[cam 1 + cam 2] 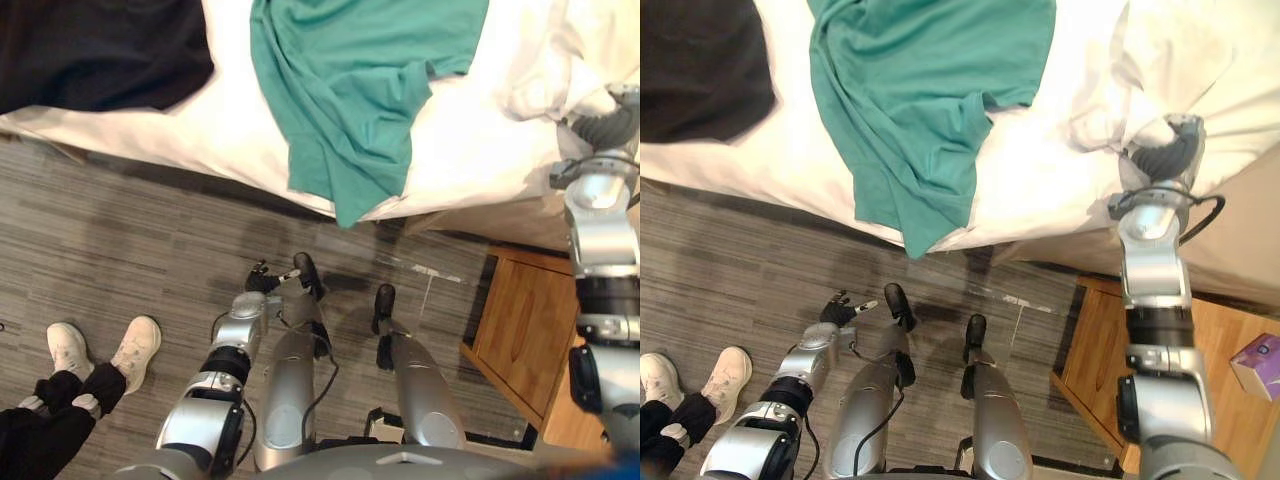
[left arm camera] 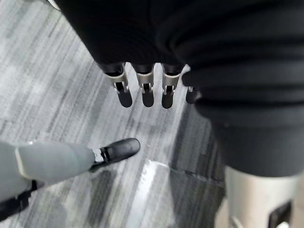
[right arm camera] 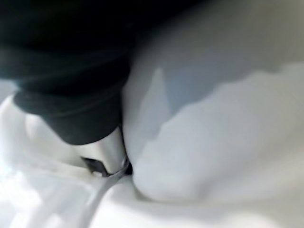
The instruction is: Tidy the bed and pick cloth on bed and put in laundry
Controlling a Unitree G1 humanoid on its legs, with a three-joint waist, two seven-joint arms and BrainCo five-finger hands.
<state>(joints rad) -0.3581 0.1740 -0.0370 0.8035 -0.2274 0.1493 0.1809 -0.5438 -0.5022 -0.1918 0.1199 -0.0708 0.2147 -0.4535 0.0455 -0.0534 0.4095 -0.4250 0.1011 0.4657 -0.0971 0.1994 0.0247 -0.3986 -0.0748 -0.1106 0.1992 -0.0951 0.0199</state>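
Observation:
A teal cloth (image 1: 350,90) lies crumpled on the bed, one end hanging over the near edge of the white sheet (image 1: 1040,180). A black cloth (image 1: 100,50) covers the bed's left part. My right hand (image 1: 1162,155) is up at the bed's right side, pushed into bunched white bedding (image 3: 213,142), about an arm's width right of the teal cloth. My left hand (image 1: 265,282) hangs low over the floor in front of the bed, its fingers (image 2: 147,92) straight and holding nothing.
A wooden nightstand (image 1: 520,320) stands at the right beside the bed, with a purple box (image 1: 1260,365) on it. A person in white shoes (image 1: 100,350) stands at the lower left on the grey striped floor (image 1: 120,250).

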